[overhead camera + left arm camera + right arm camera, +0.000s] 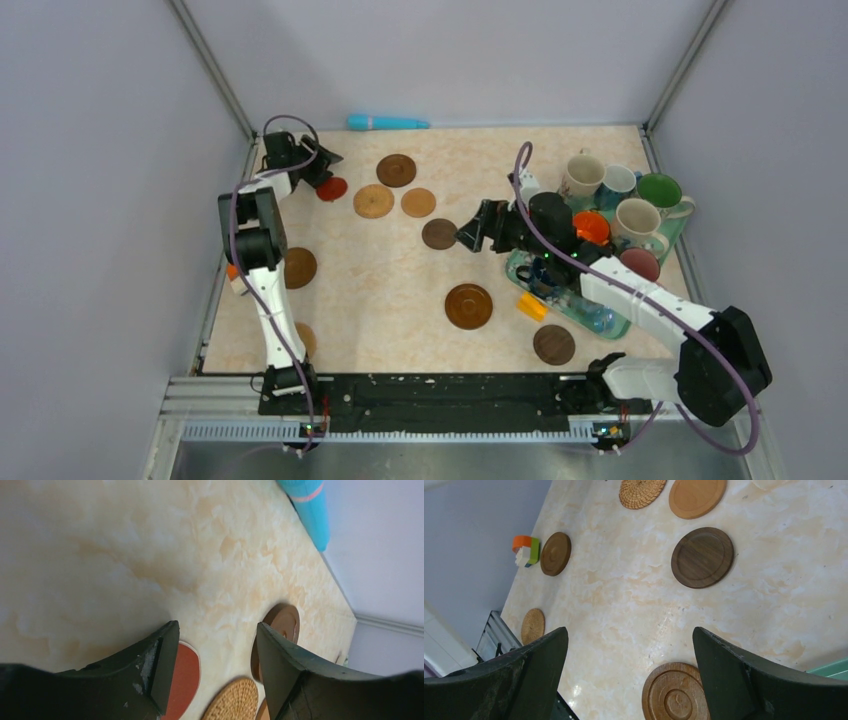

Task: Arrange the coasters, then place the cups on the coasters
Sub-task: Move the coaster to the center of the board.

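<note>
Coasters lie scattered on the marble table (380,290). At the far left is a red one (331,188), with a dark brown (396,170), a woven (373,201) and a light tan one (418,202) beside it. My left gripper (325,172) is part open at the edge of the red coaster (186,677), nothing between its fingers. My right gripper (470,232) is open and empty beside a dark coaster (439,233), above the ridged coaster (674,692). The cups stand together on the teal tray (520,268): cream (582,175), green (659,190), white (637,218), orange (591,226) among them.
More coasters lie at the left (298,267) and near the front (553,344). A small orange block (532,306) sits by the tray. A teal pen-like object (388,123) lies along the back wall. An orange and green block (525,550) is at the left edge.
</note>
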`<state>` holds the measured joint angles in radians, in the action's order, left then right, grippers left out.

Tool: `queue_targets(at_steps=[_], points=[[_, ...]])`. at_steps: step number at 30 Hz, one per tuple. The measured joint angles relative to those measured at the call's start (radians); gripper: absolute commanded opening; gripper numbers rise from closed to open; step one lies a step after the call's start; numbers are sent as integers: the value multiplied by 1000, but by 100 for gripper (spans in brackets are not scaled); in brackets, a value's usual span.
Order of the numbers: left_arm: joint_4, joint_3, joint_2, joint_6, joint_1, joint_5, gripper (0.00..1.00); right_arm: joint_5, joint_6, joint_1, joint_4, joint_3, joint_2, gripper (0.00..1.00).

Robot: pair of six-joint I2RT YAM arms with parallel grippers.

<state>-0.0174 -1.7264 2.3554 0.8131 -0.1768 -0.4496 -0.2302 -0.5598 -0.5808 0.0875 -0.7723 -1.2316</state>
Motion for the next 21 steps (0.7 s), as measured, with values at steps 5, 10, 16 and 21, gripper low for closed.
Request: queue_targets(at_steps=[5,10,16,21], points=[[38,93,-70,-28,7,-7,62,0,-8,0,-2,14,46,93],[116,148,-127,-64,11,-6,61,1,-19,0,-2,34,82,93],[148,299,-237,-89,14,0,60,0,-30,0,-4,66,108,93],[108,475,-348,-79,15,-18,60,0,-41,0,-6,84,124,93]])
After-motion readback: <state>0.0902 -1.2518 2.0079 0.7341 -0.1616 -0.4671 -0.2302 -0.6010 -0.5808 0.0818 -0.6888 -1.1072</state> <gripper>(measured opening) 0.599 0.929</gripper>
